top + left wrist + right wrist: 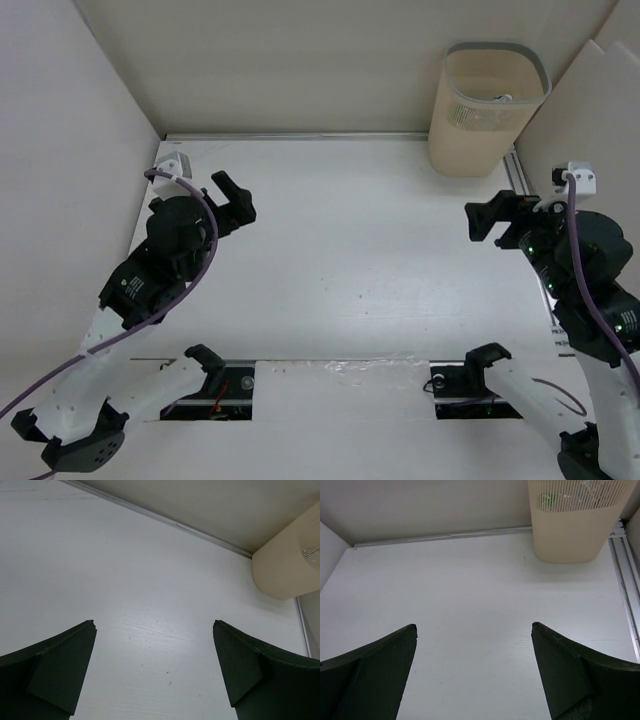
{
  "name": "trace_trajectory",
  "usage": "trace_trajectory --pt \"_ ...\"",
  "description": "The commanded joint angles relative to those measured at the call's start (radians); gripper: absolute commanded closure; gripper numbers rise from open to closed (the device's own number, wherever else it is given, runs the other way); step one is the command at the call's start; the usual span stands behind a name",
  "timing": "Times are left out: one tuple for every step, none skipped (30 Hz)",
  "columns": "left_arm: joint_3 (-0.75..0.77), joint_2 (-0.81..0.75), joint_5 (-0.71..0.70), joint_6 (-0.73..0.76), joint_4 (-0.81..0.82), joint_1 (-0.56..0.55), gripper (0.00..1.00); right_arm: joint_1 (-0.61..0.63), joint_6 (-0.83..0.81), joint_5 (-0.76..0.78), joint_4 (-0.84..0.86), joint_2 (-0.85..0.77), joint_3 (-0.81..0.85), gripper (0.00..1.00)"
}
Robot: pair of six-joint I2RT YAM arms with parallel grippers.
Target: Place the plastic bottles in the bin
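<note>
**Bottles down in the bin, both grippers wide**

Found at the far right corner of the table [350, 270]: one bin [470, 140], upright, long axis vertical, mouth facing up. Beige and tall, with a grey-edged rim [497, 46] shaped as a rounded rectangle and a band of narrow vertical slots [580, 497] just under it. Set close to the rear wall [300, 60], beside a metal rail [625, 580] along the table's right edge.

Glimpsed inside it: the plastic bottles [547, 499]. From the right wrist, a greenish patch, perhaps the green one, and clear glinting plastic behind the slots. From above, a pale bit with a hint of blue near the bin's right inner wall. Too hidden to count, or to say which way any single one points.

Counted otherwise: two grippers.

Left gripper [235, 195] over the table's left side, well apart from the bin. Faced toward the far right corner, jaws spread wide, tabletop showing between the dark fingers [60, 680], gripping nothing.

Right gripper [490, 218] over the right side, nearer the bin yet not touching it. Faced toward the rear wall, jaws likewise spread wide, gripping nothing.
</note>
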Motion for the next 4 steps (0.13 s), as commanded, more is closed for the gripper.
trace_trajectory --pt "-0.038 -0.035 -0.017 0.019 0.005 -0.002 0.00 0.021 -0.024 0.028 -0.021 -0.023 -0.043 0.00" --pt "-0.039 -0.035 -0.017 0.019 0.005 -0.002 0.00 0.021 -0.024 0.028 -0.021 -0.023 -0.056 0.00" --pt "-0.048 -0.044 -0.017 0.019 0.005 -0.002 0.00 0.021 -0.024 0.028 -0.021 -0.023 -0.056 0.00" --pt "-0.048 -0.044 -0.017 0.019 0.005 -0.002 0.00 0.021 -0.024 0.028 -0.009 -0.023 -0.056 0.00"
